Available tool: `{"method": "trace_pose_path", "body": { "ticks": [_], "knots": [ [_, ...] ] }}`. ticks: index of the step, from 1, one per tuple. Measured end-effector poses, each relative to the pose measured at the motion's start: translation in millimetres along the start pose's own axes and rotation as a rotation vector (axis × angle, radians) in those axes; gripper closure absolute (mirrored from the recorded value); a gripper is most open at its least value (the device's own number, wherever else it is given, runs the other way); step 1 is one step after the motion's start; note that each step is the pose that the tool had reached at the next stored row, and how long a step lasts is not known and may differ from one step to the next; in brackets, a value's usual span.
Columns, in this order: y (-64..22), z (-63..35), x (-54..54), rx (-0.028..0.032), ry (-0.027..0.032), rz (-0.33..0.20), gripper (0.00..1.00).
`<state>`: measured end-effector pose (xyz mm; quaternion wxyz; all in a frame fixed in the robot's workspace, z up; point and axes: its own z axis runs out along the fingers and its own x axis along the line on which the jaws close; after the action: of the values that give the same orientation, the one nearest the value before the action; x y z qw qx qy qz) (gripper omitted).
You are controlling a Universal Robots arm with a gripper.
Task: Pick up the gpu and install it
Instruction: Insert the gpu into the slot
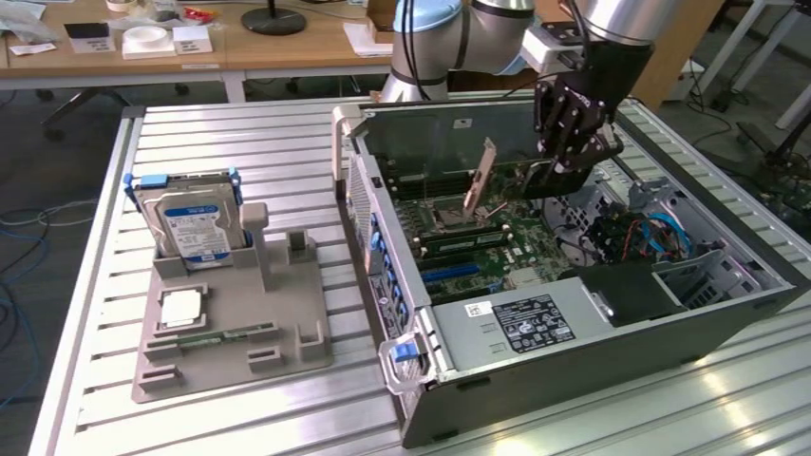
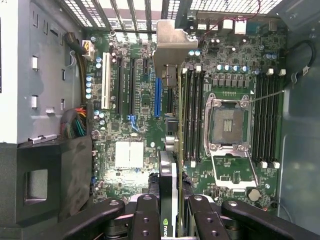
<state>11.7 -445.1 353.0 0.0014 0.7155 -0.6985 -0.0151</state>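
Black gpu point(image 2: 168, 175) pinched by the tool point(image 2: 170, 216) inside the open computer case point(image 1: 571, 356).
It hangs edge-on above the motherboard point(image 2: 142, 107), near the blue slot point(image 2: 158, 97) and the memory slots point(image 2: 192, 115).

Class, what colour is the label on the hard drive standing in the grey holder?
Blue and white, on the hard drive; clearest in the exterior view.

gpu point(image 2: 168, 175) over motherboard point(image 2: 130, 125) inside case point(image 1: 571, 370), drive holder point(image 1: 228, 332) on exterior view's left
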Motion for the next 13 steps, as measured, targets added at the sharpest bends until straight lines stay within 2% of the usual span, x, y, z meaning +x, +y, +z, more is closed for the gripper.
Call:
{"method": "trace_pose_path", "body": {
  "ticks": [3, 13],
  "knots": [
    [1.5, 3.1, 0.0, 0.0040, 0.0000, -0.002, 0.73],
    [3.0, 7.4, 0.1, 0.0076, 0.0004, -0.007, 0.73]
  ]
}}
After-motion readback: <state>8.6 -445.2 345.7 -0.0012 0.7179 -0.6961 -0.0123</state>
